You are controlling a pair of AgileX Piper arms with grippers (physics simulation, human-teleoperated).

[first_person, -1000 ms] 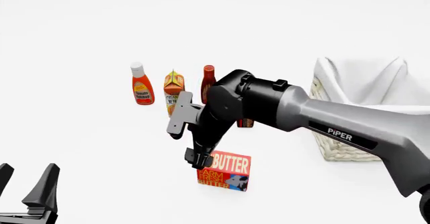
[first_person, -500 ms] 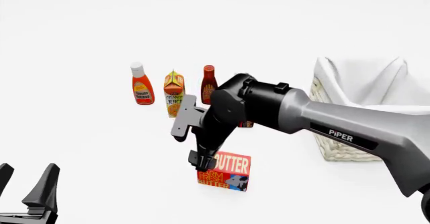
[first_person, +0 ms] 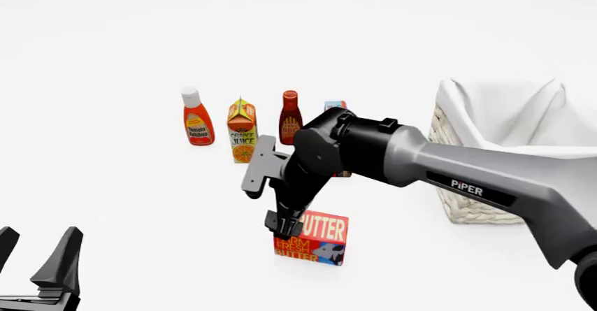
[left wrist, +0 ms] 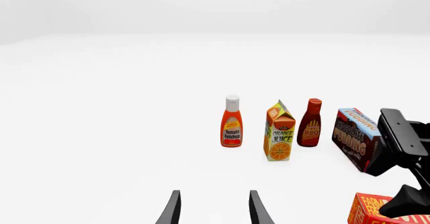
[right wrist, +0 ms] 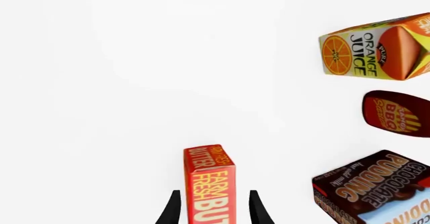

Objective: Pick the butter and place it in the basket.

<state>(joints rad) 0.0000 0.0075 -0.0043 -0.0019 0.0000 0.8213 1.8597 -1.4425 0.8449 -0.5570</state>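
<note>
right gripper [right wrist: 211, 209] spread, straddling butter [right wrist: 208, 183] | butter lying flat, near table's front edge, long axis runs between fingers | basket [first_person: 494, 143] at right | left gripper [left wrist: 211, 209] spread, idle

We see red-orange butter [first_person: 315, 239] with yellow lettering, cream woven basket [first_person: 471, 210] lined white, black-and-grey right hand [first_person: 282, 225], white desk [first_person: 112, 206]
</note>
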